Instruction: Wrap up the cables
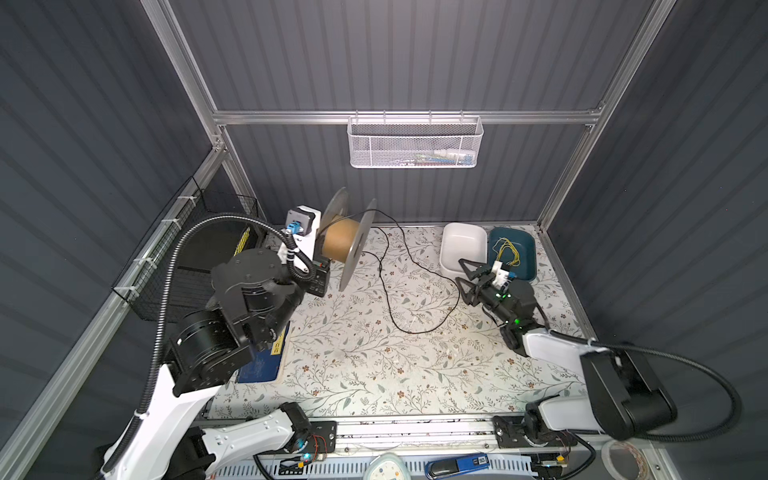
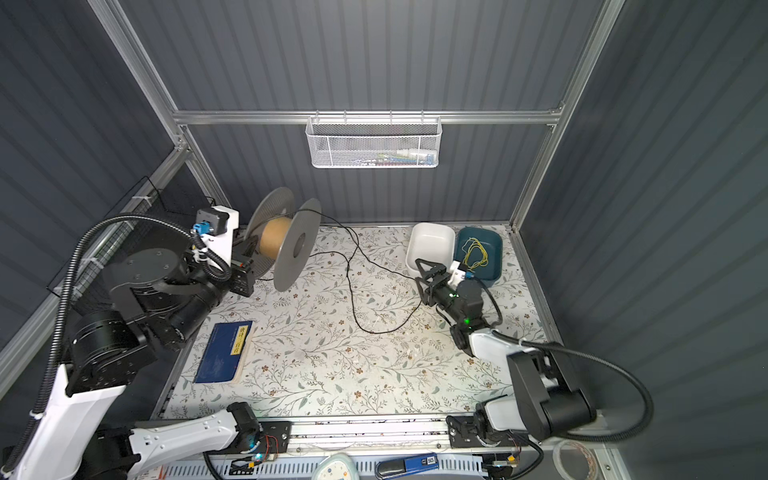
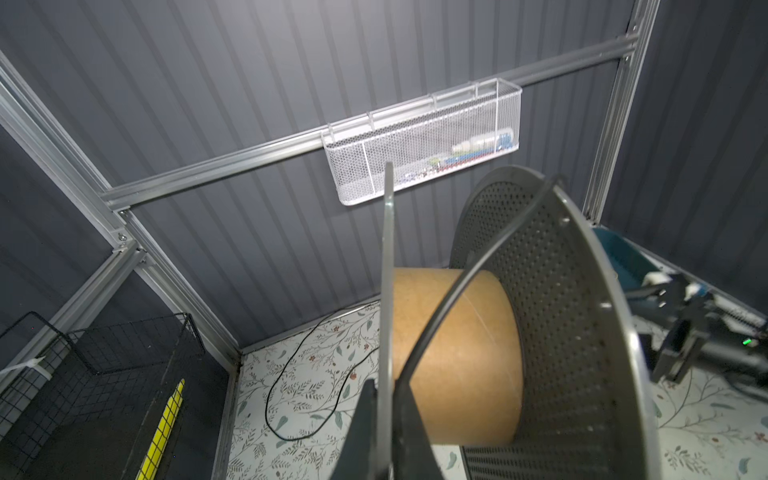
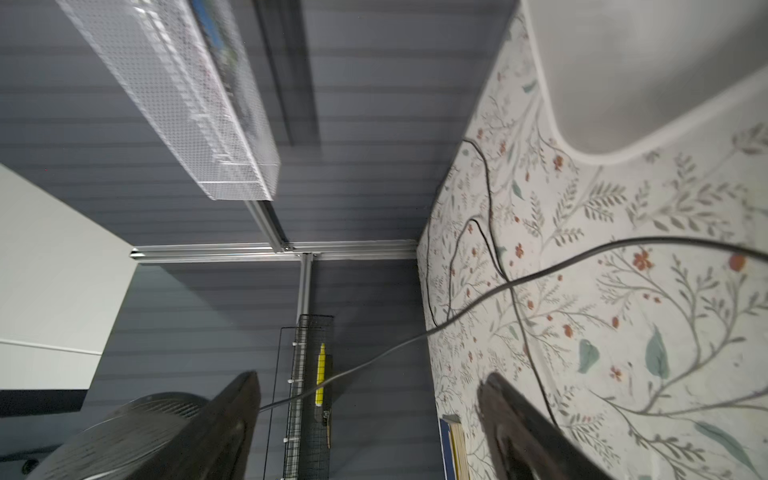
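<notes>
Floral mat (image 1: 353,374) in a grey-walled booth, seen in both top views. At centre left stood the spool (image 1: 340,245). My left gripper (image 3: 386,409) was clenched on the rim of one flange, as the left wrist view showed. The cable (image 1: 415,332) ran from the brown core over the other flange's rim. It then lay slack on the mat in loops across mid-frame, reaching toward my right gripper (image 1: 462,275). That gripper sat right of centre, just beside the white bowl (image 1: 463,243), released, jaws spread wide. In the right wrist view the cable passed between the fingers (image 4: 232,415); whether it touched them I could not tell.
</notes>
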Controlling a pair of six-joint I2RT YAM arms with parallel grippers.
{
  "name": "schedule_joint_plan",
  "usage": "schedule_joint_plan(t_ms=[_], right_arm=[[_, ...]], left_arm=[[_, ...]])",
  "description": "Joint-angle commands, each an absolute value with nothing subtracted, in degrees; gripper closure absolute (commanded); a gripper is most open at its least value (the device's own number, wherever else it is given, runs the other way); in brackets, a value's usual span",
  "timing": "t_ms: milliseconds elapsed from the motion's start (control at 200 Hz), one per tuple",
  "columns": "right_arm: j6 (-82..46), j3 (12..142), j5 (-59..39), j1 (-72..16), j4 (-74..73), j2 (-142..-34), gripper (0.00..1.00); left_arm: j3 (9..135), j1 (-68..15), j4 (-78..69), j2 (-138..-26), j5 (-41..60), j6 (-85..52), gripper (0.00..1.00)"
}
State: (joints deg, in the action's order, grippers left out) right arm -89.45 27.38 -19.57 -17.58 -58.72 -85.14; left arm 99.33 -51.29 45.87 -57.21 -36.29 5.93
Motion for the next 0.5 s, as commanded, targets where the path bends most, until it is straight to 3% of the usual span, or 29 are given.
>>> schedule_joint_plan(t_ms=[0, 330, 395, 490], right_arm=[[-98.5, 31.4, -16.3, -20.6, -70.8, -95.2, 0.13], [-104.9, 47.6, -10.6, -26.0, -69.7, -108.7, 0.13], [-105.8, 50.5, -9.8, -26.1, -69.4, -110.3, 0.22], [-105.0, 54.5, -9.6, -25.2, -68.6, -111.5, 0.46]], left_arm=[[103.2, -51.2, 42.7, -56.4, -35.5, 6.6, 1.00], [105.0, -51.2, 44.5, -56.2, -34.3, 6.3, 1.00], [104.7, -51.2, 44.6, -55.7, -34.6, 6.3, 1.00], [104.6, -51.2, 44.8, -54.9, -34.5, 6.2, 1.00]])
